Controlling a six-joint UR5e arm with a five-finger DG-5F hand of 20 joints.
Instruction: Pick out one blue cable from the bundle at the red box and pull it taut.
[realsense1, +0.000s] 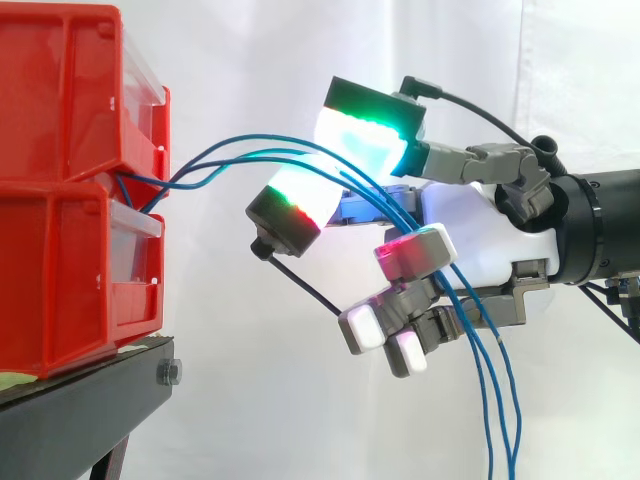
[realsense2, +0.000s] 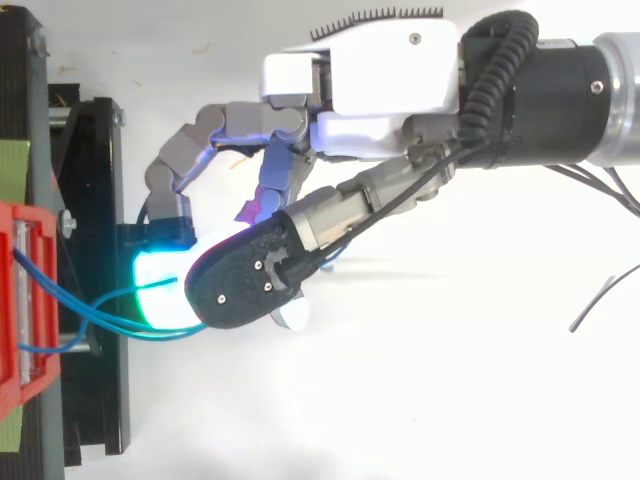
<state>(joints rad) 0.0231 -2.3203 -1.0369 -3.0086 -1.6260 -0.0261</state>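
Close level side, overhead top; shared hand (realsense1: 470, 230)

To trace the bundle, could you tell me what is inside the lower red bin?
The blue cables enter the lower red bin at its opening; its wall covers their ends.

Thin blue cables (realsense1: 258, 152) left the gap between the stacked red plastic bins (realsense1: 60, 230), arched away, then hung slack.

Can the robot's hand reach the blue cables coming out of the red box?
Probably yes: the blue cables already run right through the hand, and nothing stands between them.
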